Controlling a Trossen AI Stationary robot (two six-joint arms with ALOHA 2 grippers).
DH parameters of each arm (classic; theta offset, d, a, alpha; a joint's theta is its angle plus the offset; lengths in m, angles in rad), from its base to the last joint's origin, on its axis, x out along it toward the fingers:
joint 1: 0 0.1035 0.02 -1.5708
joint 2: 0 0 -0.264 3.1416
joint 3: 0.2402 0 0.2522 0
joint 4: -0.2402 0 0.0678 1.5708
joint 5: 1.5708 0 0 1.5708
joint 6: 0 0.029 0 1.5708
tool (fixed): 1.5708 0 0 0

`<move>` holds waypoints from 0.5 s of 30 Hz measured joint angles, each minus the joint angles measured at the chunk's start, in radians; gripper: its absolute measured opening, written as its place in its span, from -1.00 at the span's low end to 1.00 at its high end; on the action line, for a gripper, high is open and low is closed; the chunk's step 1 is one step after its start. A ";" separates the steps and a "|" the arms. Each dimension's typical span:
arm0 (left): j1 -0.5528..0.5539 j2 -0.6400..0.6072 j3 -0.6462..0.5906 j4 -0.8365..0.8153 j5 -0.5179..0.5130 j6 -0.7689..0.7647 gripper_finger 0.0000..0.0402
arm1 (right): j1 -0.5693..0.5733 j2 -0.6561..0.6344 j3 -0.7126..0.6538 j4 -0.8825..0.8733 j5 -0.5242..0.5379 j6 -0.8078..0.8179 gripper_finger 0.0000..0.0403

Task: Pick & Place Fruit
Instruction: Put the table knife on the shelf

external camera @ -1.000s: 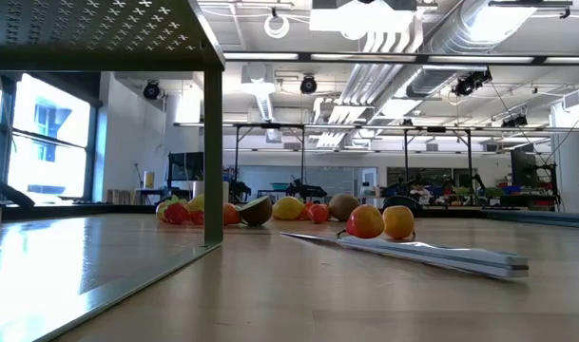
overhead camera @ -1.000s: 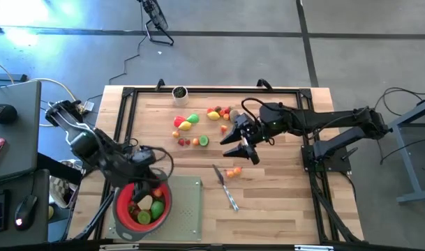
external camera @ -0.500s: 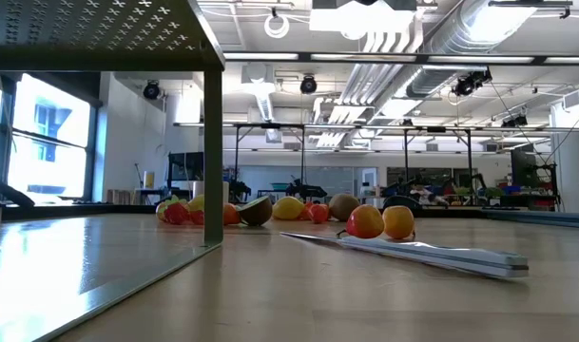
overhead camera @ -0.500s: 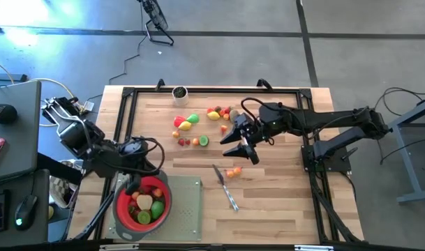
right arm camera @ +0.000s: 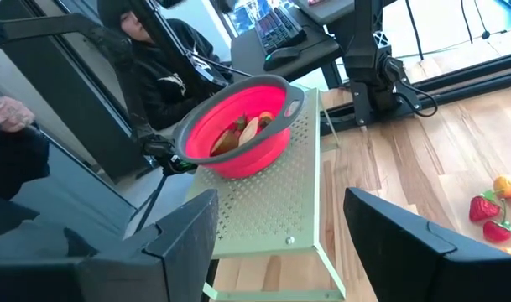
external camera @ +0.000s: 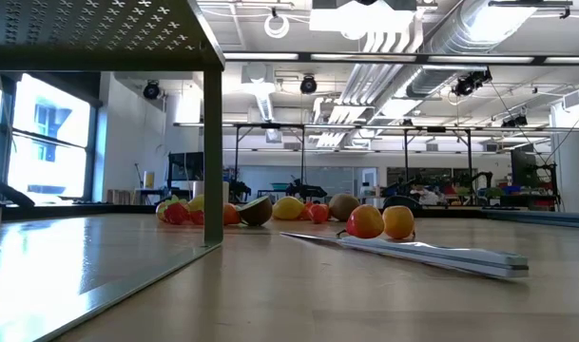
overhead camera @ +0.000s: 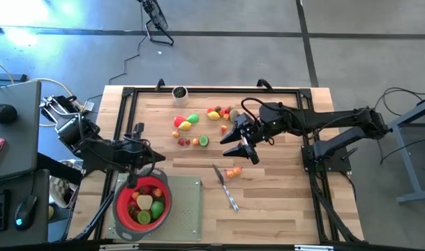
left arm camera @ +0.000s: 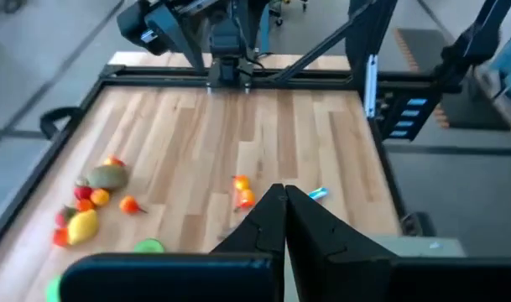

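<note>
The left gripper [left arm camera: 284, 205] had its jaws pressed tight together with nothing between them. In the high view it [overhead camera: 151, 157] hung just above the far rim of the red strainer [overhead camera: 121, 209], and its dark arm bent back toward the left edge of the worktop [overhead camera: 282, 209].

The right gripper [overhead camera: 238, 148] had its jaws held wide apart, and nothing was in them. It hung over the middle of the worktop, and its long dark arm reached in flat from the right side. In its wrist view the two dark fingers [right arm camera: 184, 231] stood far apart and pointed toward the strainer [right arm camera: 238, 126].

The strainer was round, smooth and soft-looking, with a grey rim. It sat on a pale green metal tray [overhead camera: 188, 213] full of small holes, at the near left of the worktop. Some fruit [overhead camera: 144, 203] already lay inside it, red, green and yellow.

More fruit [overhead camera: 188, 123] lay loose on the far middle of the striped wooden worktop, small, round and shiny. Two small orange pieces [overhead camera: 233, 171] lay near the right gripper, just beside a slim grey knife [overhead camera: 226, 188]. A person in dark clothes [right arm camera: 154, 50] sat beyond the worktop
</note>
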 joint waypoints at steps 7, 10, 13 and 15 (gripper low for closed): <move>0.000 -0.128 -0.200 0.178 0.043 0.107 -1.00 | 0.000 0.000 0.000 -0.001 0.028 -0.003 0.24; 0.000 -0.208 -0.288 0.291 0.091 0.191 -1.00 | 0.000 0.000 0.000 -0.001 0.048 -0.003 0.24; 0.000 -0.291 -0.370 0.361 0.111 0.253 -1.00 | -0.002 0.000 0.000 -0.001 0.048 -0.003 0.24; 0.000 -0.344 -0.419 0.391 0.110 0.281 -1.00 | -0.002 0.000 0.000 -0.001 0.048 -0.003 0.24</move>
